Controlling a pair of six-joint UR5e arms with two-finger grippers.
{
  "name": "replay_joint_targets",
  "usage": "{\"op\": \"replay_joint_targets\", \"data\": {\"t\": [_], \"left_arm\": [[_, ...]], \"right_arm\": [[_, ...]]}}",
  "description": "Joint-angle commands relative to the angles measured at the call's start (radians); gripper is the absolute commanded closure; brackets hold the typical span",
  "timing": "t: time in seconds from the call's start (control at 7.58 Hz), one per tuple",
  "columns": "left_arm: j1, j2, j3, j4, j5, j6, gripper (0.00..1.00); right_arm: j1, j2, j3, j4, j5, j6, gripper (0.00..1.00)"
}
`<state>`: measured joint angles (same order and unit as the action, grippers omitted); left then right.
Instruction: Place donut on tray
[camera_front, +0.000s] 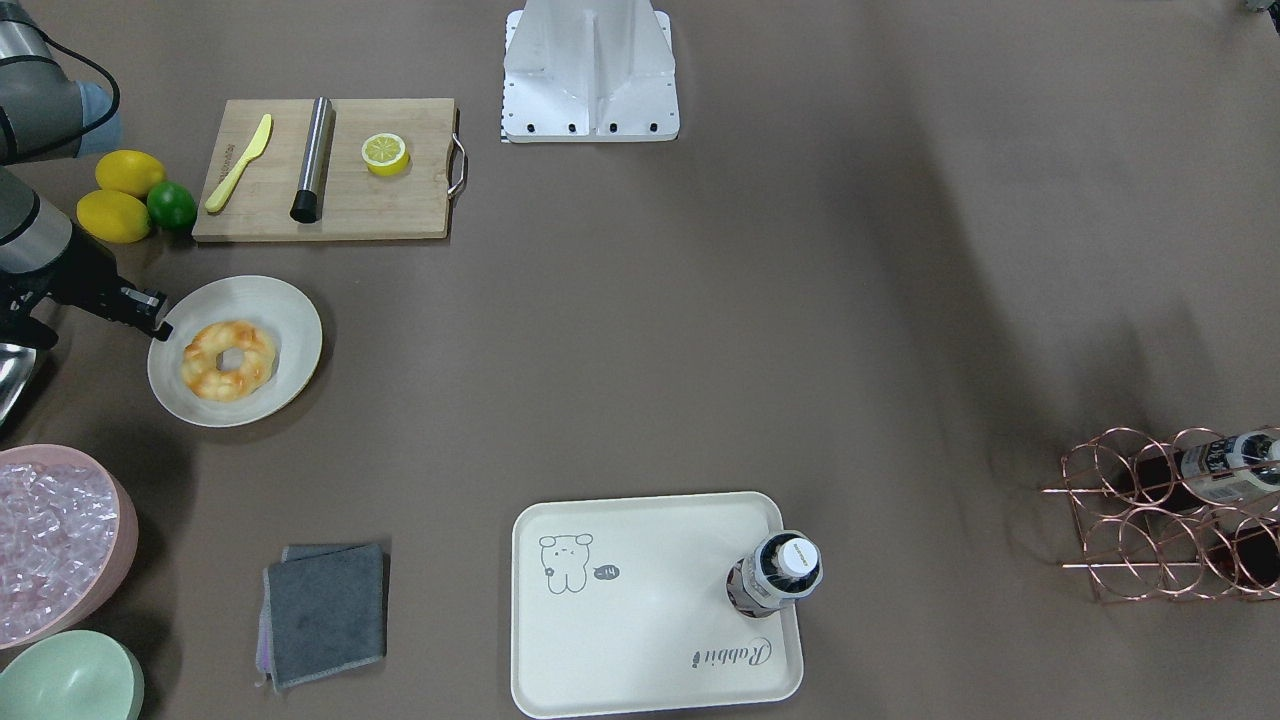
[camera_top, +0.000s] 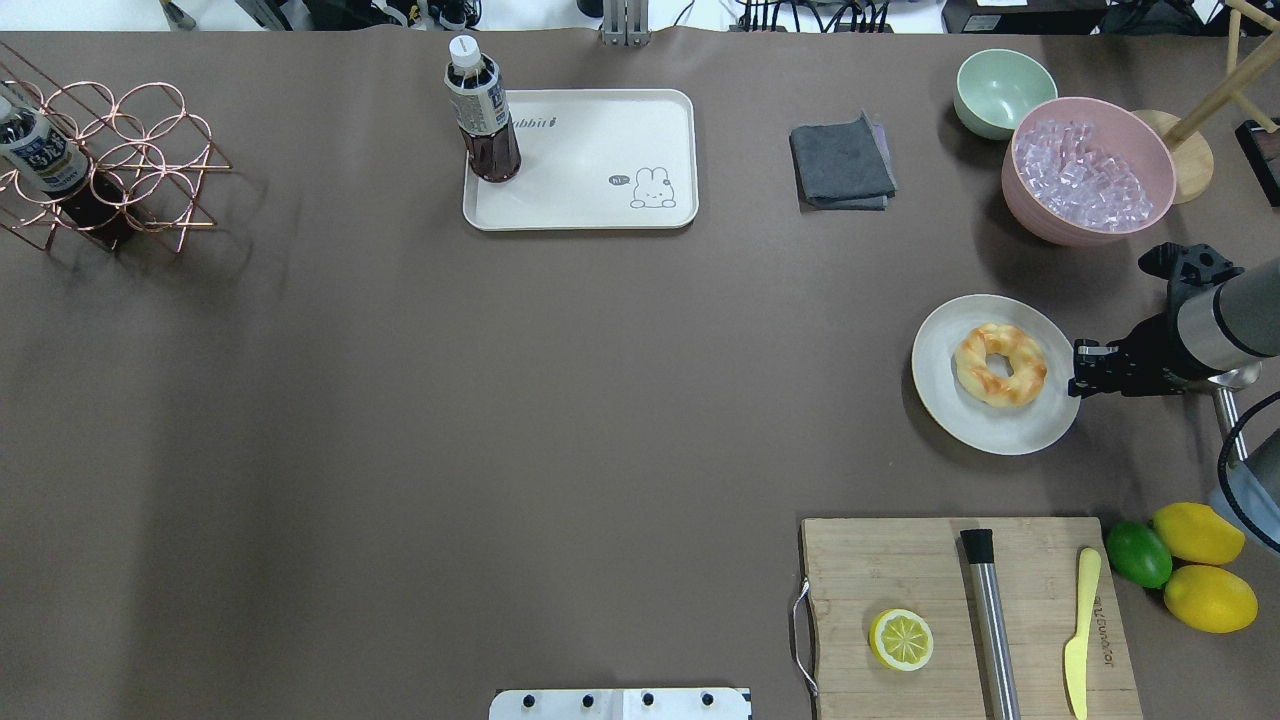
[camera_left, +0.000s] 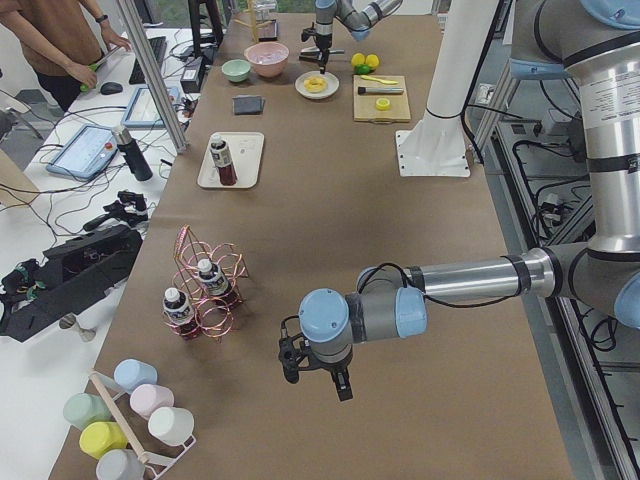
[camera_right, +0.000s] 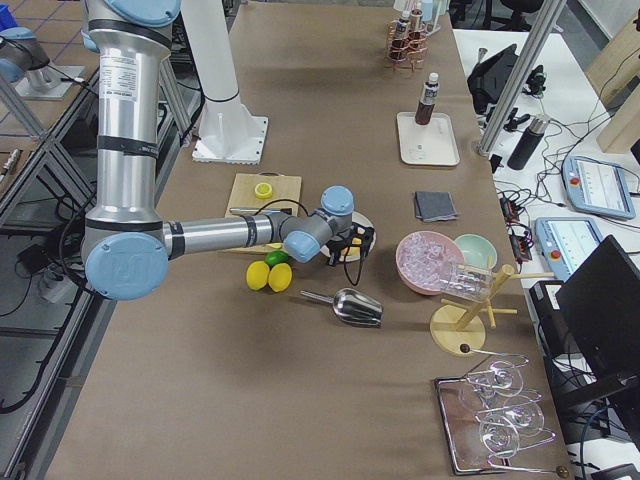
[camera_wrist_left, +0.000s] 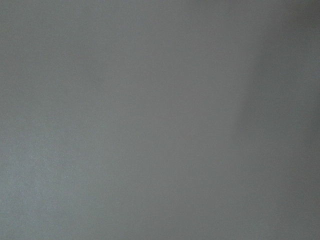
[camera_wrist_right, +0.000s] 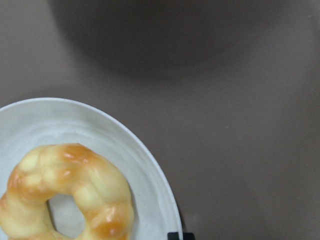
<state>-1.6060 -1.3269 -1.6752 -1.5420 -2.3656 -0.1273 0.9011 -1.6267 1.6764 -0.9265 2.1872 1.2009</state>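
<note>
While the golden-orange ring donut lies on the round cream plate, well apart from the cream rectangular tray, lifting the plate and getting the donut onto the tray are left. The right gripper has its fingers closed on the plate's rim. The left gripper is open and empty.

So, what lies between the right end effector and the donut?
Only the bare rim of the round plate that holds the donut; the overhead view shows this.
</note>
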Motion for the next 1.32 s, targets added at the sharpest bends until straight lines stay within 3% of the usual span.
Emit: {"op": "replay_joint_targets", "data": {"t": [0.0,0.4,0.66,0.79,0.92,1.19], "left_arm": [[0.000,0.000,0.000,0.000,0.002,0.000,0.02],[0.000,0.000,0.000,0.000,0.002,0.000,0.02],[-0.002,0.002,0.002,-0.001,0.003,0.000,0.02],[-0.002,0.002,0.000,-0.001,0.003,0.000,0.02],[-0.002,0.002,0.000,-0.001,0.003,0.000,0.02],[-0.002,0.002,0.002,-0.001,0.003,0.000,0.02]], "right_arm": [[0.001,0.062,0.067,0.002,0.031,0.150,1.00],[-0.025,0.261,0.060,-0.008,0.046,0.391,1.00],[-0.094,0.528,-0.150,-0.014,0.033,0.497,1.00],[-0.123,0.683,-0.258,-0.094,-0.016,0.535,1.00],[-0.148,0.762,-0.297,-0.182,-0.077,0.534,1.00],[-0.162,0.867,-0.436,-0.209,-0.134,0.540,1.00]]}}
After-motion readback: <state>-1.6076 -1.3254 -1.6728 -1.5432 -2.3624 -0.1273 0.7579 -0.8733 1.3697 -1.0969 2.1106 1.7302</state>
